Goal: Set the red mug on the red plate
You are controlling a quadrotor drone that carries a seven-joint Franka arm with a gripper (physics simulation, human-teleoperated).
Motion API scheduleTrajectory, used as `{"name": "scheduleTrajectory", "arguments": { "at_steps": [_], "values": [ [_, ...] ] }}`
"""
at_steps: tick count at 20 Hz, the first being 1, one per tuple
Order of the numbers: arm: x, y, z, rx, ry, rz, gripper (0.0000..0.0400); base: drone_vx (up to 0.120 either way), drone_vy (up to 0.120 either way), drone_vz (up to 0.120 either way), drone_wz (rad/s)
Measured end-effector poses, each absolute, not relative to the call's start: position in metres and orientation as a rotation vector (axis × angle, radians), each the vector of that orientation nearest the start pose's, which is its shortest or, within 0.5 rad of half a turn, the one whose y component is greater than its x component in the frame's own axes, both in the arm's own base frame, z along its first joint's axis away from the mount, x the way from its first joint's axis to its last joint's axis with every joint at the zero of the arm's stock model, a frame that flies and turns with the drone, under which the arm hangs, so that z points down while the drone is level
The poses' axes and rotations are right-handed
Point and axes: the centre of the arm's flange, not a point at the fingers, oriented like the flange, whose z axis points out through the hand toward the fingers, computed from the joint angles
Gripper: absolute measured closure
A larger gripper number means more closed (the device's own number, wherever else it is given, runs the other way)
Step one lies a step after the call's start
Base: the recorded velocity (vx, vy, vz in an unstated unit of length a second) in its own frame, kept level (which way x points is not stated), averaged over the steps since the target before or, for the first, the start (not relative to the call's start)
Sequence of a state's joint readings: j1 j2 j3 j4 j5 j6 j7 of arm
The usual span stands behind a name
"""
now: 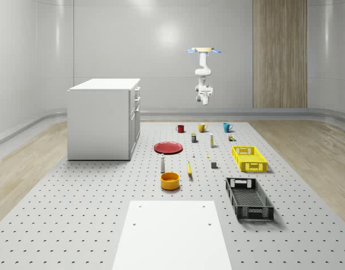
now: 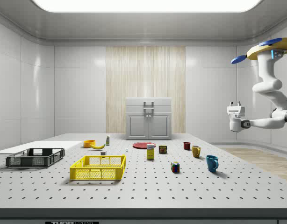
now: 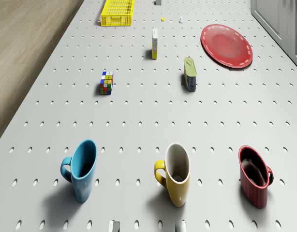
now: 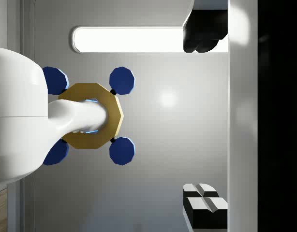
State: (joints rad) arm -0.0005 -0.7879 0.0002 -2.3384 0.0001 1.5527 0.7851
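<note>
The red mug (image 3: 255, 181) stands upright on the perforated table, at the end of a row with a yellow mug (image 3: 176, 174) and a blue mug (image 3: 81, 169). It appears small at the far end in the whole-scene view (image 1: 180, 129). The red plate (image 3: 226, 45) lies flat, farther along the table near the cabinet (image 1: 168, 148). The drone (image 1: 203, 50) hovers high over the table's far end, above the mugs. My gripper (image 2: 235, 103) hangs well above the mugs, turned upward toward the drone. Its fingers (image 4: 204, 203) are wide apart and hold nothing.
A white cabinet (image 1: 105, 118) stands beside the plate. Between mugs and plate sit a can (image 3: 189, 73), a small box (image 3: 155, 43) and a puzzle cube (image 3: 106, 82). Farther off are a yellow crate (image 1: 249, 158), black crate (image 1: 248, 198), orange bowl (image 1: 169, 180) and banana (image 1: 189, 169).
</note>
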Motion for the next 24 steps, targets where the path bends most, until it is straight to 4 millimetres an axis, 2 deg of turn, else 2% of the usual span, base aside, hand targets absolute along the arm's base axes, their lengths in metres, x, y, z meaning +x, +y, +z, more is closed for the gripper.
{"name": "scheduleTrajectory", "arguments": {
  "at_steps": [7,12,17,24],
  "values": [
    [0.301,0.0,0.647,-2.9,1.201,-0.011,0.0,0.12,-0.12,0.0,0.0],
    [0.303,0.0,0.673,-2.898,1.201,-0.017,0.0,0.12,-0.12,0.0,0.0],
    [0.304,0.0,0.685,-2.897,1.2,-0.023,0.0,0.12,-0.12,0.0,0.0],
    [0.304,0.0,0.69,-2.895,1.199,-0.03,0.0,0.12,-0.12,0.0,0.0]
  ]
}}
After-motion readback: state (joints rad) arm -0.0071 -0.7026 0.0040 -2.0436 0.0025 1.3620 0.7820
